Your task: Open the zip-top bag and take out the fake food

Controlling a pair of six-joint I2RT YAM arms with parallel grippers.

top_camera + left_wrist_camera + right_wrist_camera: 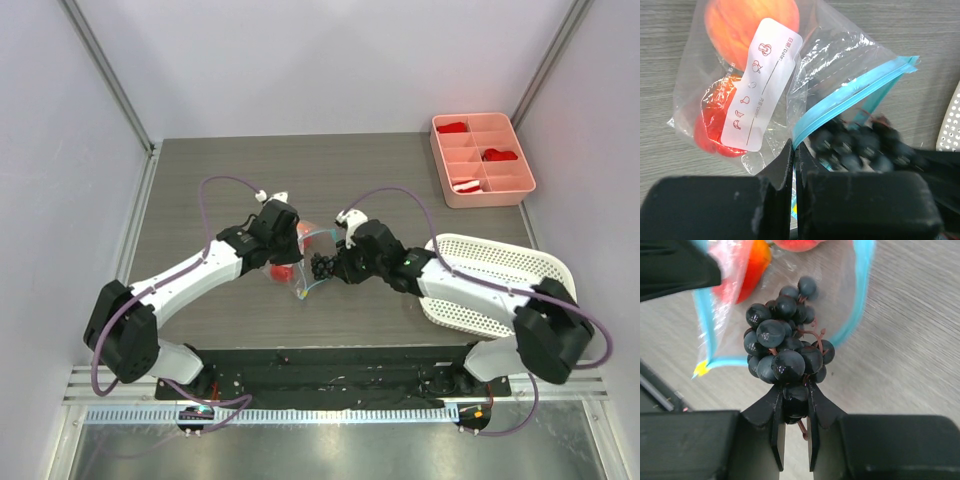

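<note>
The clear zip-top bag (pixel 775 75) is held up by my left gripper with its teal-blue zip strip (pixel 850 95) open; it also shows in the top view (pixel 303 262). Inside are a round orange-peach fruit (pixel 732 22) and a bright red piece (pixel 710 127). My left gripper (pixel 794 150) is shut on the bag's zip edge. My right gripper (pixel 794 392) is shut on a black grape-like cluster (pixel 782 347), held just at the bag's open mouth (pixel 850 315). In the top view the cluster (pixel 322 266) sits between the two grippers.
A white perforated basket (pixel 500 270) lies under my right arm at the right. A pink divided tray (pixel 482 158) with red-and-white bits stands at the back right. The table is dark wood grain (pixel 220 180).
</note>
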